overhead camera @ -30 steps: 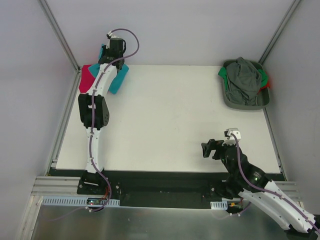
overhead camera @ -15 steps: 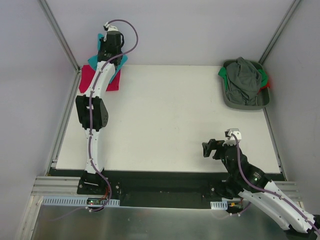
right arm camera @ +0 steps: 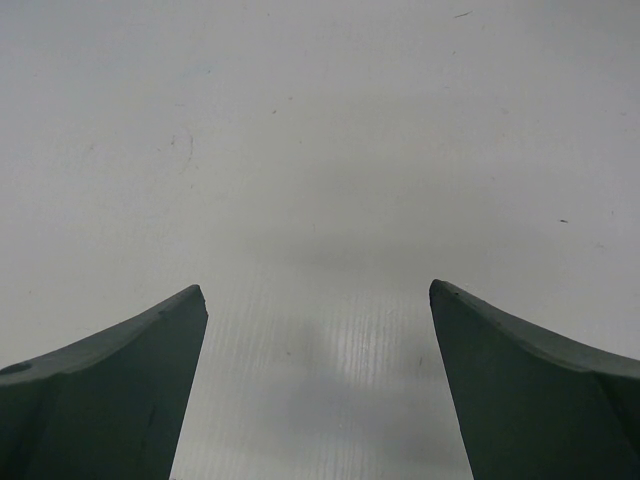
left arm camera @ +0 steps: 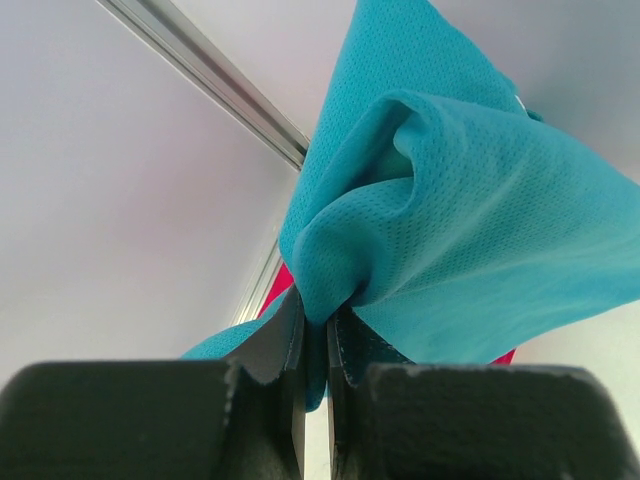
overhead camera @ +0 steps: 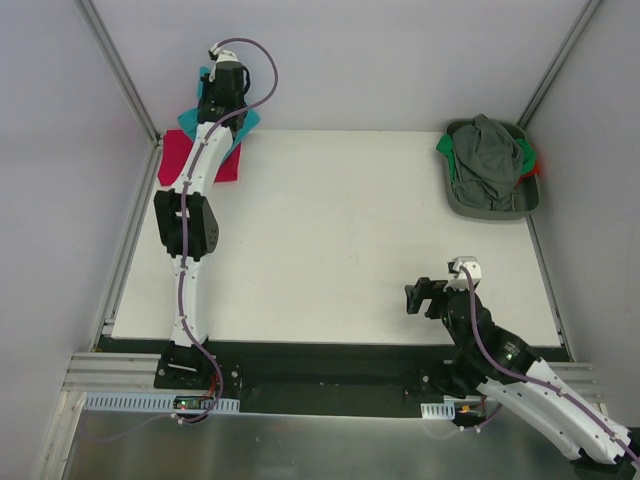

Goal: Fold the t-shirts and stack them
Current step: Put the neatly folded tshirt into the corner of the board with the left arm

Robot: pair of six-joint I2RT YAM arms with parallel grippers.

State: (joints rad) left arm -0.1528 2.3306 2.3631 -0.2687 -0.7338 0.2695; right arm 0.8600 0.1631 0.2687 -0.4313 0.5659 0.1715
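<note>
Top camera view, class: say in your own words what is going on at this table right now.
The left gripper is shut on a bunched fold of the teal t-shirt, holding it up at the far left corner of the table, over the red t-shirt lying there. The right gripper hangs open and empty above bare table near the front right. A bin at the far right holds more crumpled clothes, with a grey garment on top.

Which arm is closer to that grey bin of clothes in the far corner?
Right. The right gripper hangs open on the same side as the bin, toward the near edge; the left gripper, shut on the teal t-shirt, is across the table at the far left corner.
</note>
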